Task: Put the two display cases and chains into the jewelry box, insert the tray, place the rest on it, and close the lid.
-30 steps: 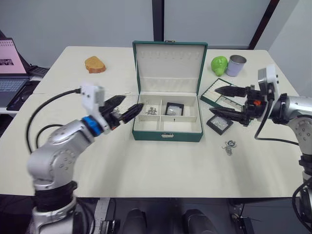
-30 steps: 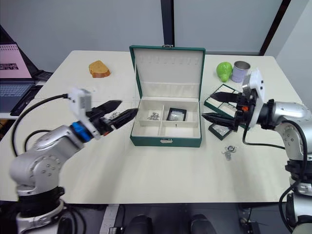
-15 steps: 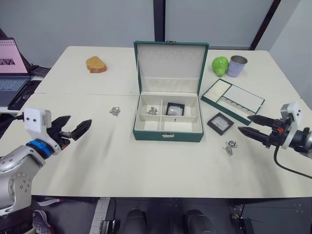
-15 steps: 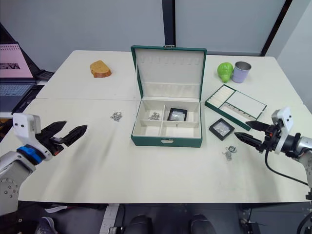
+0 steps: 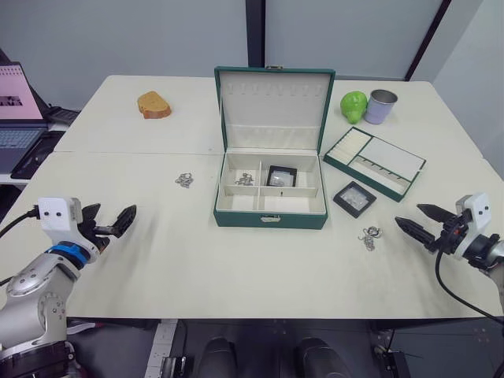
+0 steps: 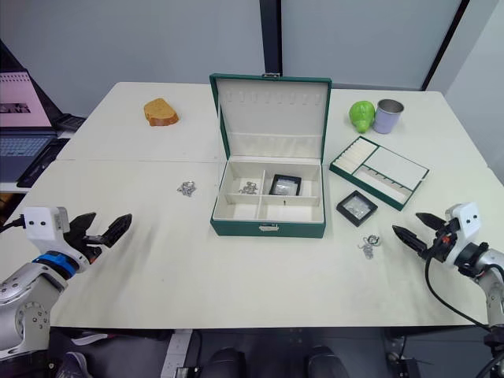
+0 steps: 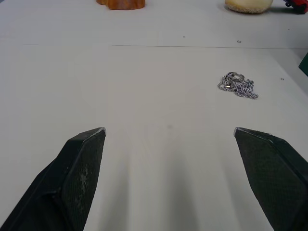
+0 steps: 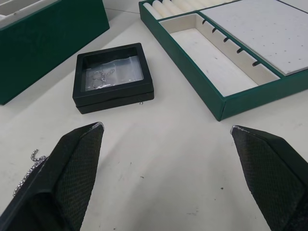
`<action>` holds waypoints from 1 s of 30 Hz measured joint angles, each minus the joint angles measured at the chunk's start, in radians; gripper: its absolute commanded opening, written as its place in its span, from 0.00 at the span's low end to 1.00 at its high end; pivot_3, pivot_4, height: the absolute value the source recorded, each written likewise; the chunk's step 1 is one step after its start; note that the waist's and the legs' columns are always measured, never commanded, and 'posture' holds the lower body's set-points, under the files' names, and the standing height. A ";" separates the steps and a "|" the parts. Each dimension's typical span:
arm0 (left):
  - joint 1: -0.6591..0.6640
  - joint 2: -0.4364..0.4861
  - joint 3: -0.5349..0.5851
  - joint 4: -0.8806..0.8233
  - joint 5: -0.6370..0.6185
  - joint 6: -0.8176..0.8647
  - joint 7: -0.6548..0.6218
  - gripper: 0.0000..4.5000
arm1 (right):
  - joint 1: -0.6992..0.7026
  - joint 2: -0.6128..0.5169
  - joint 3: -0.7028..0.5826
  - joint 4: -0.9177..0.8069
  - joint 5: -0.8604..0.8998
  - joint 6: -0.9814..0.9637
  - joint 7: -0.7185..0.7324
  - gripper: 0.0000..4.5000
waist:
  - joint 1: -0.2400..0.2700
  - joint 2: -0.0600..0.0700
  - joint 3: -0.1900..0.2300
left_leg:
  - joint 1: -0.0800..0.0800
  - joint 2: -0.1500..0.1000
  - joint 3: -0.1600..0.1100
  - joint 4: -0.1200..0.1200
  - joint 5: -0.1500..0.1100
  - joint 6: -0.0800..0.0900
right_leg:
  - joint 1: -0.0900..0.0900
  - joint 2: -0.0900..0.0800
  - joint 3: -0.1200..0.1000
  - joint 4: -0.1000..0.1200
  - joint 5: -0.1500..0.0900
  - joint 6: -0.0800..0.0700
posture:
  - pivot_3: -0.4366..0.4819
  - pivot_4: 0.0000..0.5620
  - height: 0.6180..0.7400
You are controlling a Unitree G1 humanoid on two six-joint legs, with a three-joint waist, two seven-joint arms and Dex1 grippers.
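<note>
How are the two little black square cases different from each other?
The display case in the box sits inside a back compartment of the jewelry box, while the display case on the table lies outside, between the box and the tray. The one in the box lines up with the compartment walls; the one on the table is turned at an angle. Both are flat black square frames with clear middles.
</note>
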 measured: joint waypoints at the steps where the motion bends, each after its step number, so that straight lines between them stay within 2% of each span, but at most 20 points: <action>1: 0.000 0.000 0.000 0.000 0.000 0.000 0.000 0.99 | 0.000 0.000 0.000 0.002 0.000 -0.002 0.000 1.00 | 0.000 0.000 0.000 | 0.000 0.000 0.000 0.000 0.000 0.000 | 0.000 0.000 0.000 0.000 0.000 0.000 | 0.48 0.27 1.00; 9: -0.017 0.000 -0.026 -0.001 0.001 0.009 0.016 0.99 | -0.039 0.000 0.001 -0.004 0.014 0.021 0.007 1.00 | 0.000 0.000 0.000 | 0.000 0.000 0.000 0.000 0.000 0.000 | 0.000 0.000 0.000 0.001 0.000 0.000 | 0.48 0.27 1.00; 14: -0.076 -0.015 -0.031 -0.028 -0.012 0.046 0.061 0.99 | -0.104 -0.023 0.022 -0.142 0.095 0.161 0.049 1.00 | 0.000 0.000 0.000 | 0.000 0.000 0.000 0.001 0.000 0.000 | 0.000 0.000 0.000 0.001 0.000 0.000 | 0.48 0.27 1.00; 22: -0.223 -0.079 -0.140 -0.041 0.011 0.094 0.164 0.99 | -0.422 -0.003 0.208 -0.349 0.196 0.352 0.078 1.00 | 0.000 0.000 0.000 | -0.001 0.000 -0.001 0.002 0.000 0.000 | 0.000 0.000 -0.001 0.002 0.000 0.000 | 0.48 0.27 1.00; 26: -0.294 -0.107 -0.195 -0.013 0.041 0.095 0.202 0.99 | -0.545 0.060 0.336 -0.351 0.156 0.363 0.088 1.00 | 0.000 0.000 0.000 | -0.001 0.000 -0.002 0.002 0.000 0.000 | -0.001 0.000 -0.001 0.002 0.000 0.000 | 0.48 0.27 1.00; 30: -0.376 -0.153 -0.241 0.060 0.077 0.082 0.237 0.99 | -0.694 0.168 0.451 -0.331 0.085 0.363 0.067 1.00 | -0.002 0.000 0.000 | -0.001 0.000 -0.002 0.003 0.000 0.000 | -0.002 0.000 -0.002 0.003 0.000 0.000 | 0.48 0.27 1.00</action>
